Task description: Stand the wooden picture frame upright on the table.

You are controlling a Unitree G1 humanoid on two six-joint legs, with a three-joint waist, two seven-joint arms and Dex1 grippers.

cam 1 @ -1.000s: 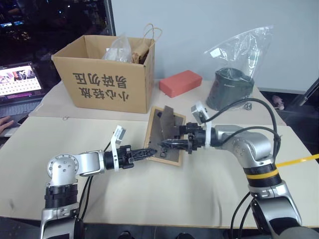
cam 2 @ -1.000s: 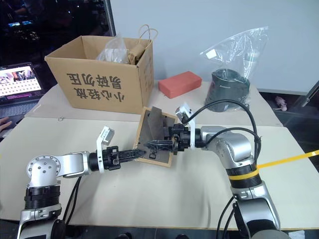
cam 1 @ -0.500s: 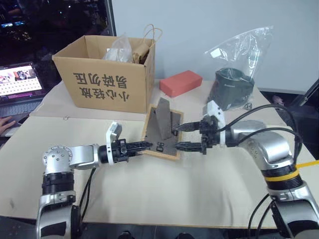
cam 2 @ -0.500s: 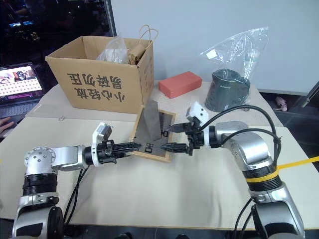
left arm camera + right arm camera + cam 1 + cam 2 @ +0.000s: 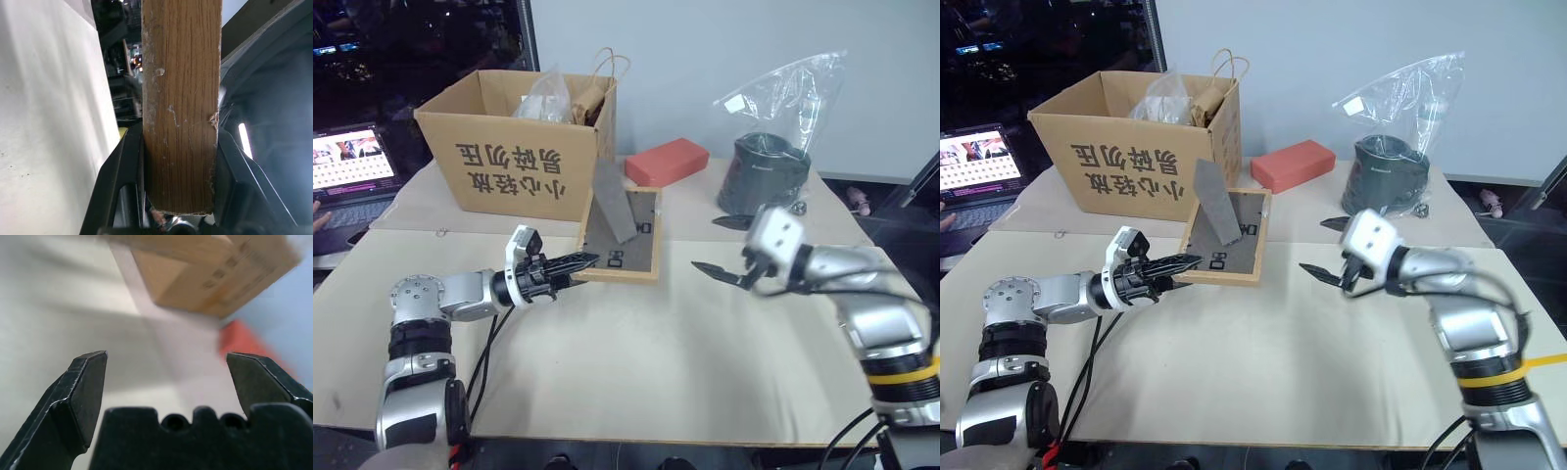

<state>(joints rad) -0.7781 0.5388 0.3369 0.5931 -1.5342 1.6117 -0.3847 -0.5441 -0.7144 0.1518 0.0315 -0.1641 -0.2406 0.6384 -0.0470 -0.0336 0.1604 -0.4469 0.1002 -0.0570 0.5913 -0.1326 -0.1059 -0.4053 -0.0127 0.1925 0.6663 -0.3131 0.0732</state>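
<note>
Since a second ago my right end effector (image 5: 729, 248) has let go and swung clear to the right, fingers wide apart and empty, while the wooden picture frame (image 5: 622, 236) has stayed near-flat, grey back and fold-out stand facing me. Left end effector (image 5: 576, 263) is clamped on its lower left wood edge, bottom rail near the bench (image 5: 636, 362). Looks light, stiff, probably glass-fronted and tippy, so I'd grip the wood rails, not the thin stand.

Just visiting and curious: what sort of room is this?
Probably a lab or office workspace: a plain table, a laptop at its edge, and a cardboard box of packing scraps.
</note>
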